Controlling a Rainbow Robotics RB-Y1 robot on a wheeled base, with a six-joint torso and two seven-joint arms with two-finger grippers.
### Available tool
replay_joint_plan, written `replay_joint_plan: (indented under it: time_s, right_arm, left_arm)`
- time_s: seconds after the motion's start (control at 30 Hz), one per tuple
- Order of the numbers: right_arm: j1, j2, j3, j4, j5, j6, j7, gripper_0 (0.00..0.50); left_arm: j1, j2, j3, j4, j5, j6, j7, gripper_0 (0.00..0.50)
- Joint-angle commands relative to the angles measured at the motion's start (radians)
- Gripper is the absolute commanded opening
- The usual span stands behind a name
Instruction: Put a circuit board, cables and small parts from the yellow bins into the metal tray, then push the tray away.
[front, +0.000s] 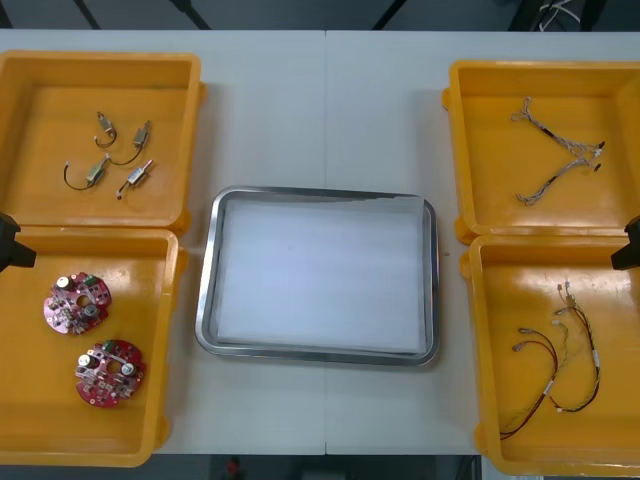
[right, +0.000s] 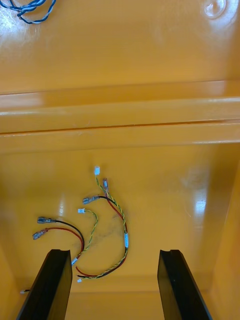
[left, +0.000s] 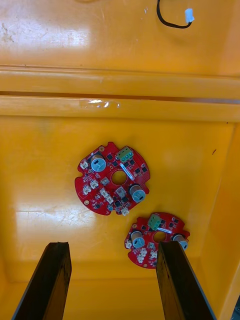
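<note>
Front view: metal tray (front: 205, 300) at table centre, white inside, nothing in it. It sits between the yellow bins, apart from them on both sides.
- Far left bin (front: 40, 80): small metal parts (front: 120, 155), scattered.
- Near left bin (front: 30, 400): two round red circuit boards, one (front: 77, 302) farther from the robot, the other (front: 109, 373) nearer. They are close together but not touching.
- Far right bin (front: 480, 100): twisted blue and white cables (front: 560, 155).
- Near right bin (front: 500, 400): red and yellow cables (front: 560, 355), loosely tangled with a black one.

Left wrist view: left gripper (left: 115, 245) over the near left bin, fingers spread wide and holding nothing. The farther board lies flat on the bin floor just beyond the fingertips, about in line with the gap between them. The nearer board lies partly beneath one fingertip, showing on both sides of that finger. I cannot tell whether they touch.

Right wrist view: right gripper (right: 115, 252) over the near right bin, fingers likewise spread and bare. The red and yellow cable bundle lies on the bin floor. Its lowest loop reaches into the gap between the fingertips, nearer one finger, and the rest fans out beyond them. The blue and white cable shows past the bin wall, well apart.
</note>
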Motion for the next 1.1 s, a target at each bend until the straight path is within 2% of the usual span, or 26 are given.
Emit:
replay_joint_plan:
  time_s: [0.03, 1.1]
  right_arm:
    - [0.009, -0.009, -0.034, -0.001, 0.009, -0.007, 0.008, 0.5]
    - [0.009, -0.009, -0.034, -0.001, 0.009, -0.007, 0.008, 0.5]
  left_arm:
    - [0.016, 0.05, -0.005, -0.015, -0.009, 0.007, 0.006, 0.5]
    - [0.016, 0.05, -0.005, -0.015, -0.009, 0.007, 0.006, 0.5]
